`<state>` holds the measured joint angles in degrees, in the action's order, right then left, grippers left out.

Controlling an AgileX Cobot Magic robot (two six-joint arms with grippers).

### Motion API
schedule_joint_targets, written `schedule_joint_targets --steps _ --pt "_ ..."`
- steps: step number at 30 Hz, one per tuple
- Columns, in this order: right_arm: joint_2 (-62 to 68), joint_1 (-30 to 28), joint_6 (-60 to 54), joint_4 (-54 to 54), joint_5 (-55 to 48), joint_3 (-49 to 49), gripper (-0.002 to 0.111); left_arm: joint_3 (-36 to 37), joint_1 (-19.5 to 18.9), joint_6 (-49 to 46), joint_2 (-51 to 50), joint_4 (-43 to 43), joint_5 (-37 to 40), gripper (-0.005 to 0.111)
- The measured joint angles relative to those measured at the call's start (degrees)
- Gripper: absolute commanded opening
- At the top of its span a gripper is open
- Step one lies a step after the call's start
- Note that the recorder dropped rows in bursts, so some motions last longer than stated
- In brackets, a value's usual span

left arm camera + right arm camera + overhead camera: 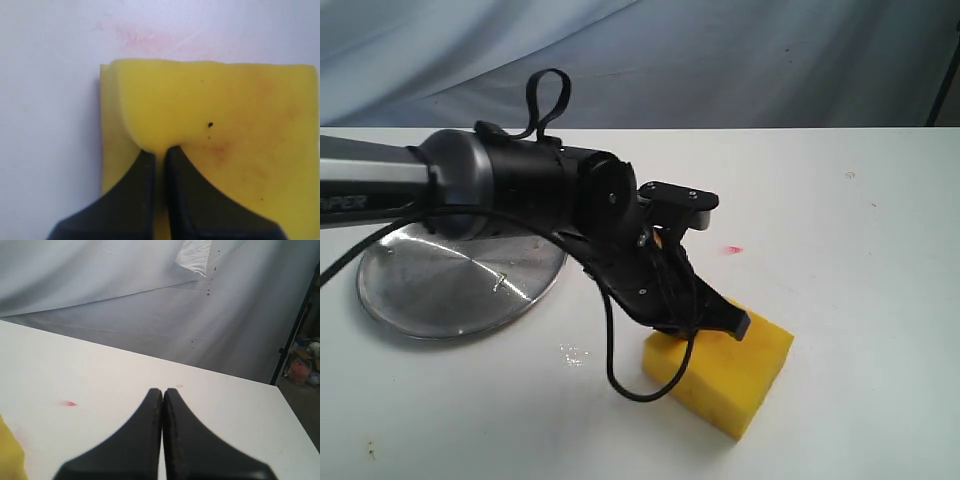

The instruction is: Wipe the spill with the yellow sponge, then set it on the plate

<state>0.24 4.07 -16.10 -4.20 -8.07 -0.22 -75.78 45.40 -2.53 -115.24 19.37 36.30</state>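
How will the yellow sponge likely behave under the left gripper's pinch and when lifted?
Probably soft: the yellow sponge dents deeply around the left gripper. Likely light for its size, since it looks like thick foam. Its flat, blocky shape suggests it won't roll.

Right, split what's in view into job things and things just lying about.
Job: yellow sponge, pinched in the left hand; spill droplets near the sponge; pink-red smear on the table; metal plate.
Lying about: grey backdrop cloth; right hand, shut and empty.
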Motion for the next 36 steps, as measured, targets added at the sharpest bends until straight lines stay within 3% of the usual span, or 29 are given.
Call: schedule_joint_targets --steps 9,14,20,36 --pt "0.0 0.0 0.0 0.0 0.0 0.0 0.0 -11.49 -0.34 -0.39 -7.98 0.12 3.45 0.006" --pt "0.0 0.0 0.0 0.0 0.0 0.0 0.0 -12.44 -2.22 -0.2 -8.72 -0.22 4.42 0.006" --pt "0.0 0.0 0.0 0.0 0.0 0.0 0.0 -12.66 -4.54 3.23 -8.72 -8.22 8.8 0.006" --pt "0.0 0.0 0.0 0.0 0.0 0.0 0.0 3.11 -4.86 4.06 2.59 -13.9 7.68 0.006"
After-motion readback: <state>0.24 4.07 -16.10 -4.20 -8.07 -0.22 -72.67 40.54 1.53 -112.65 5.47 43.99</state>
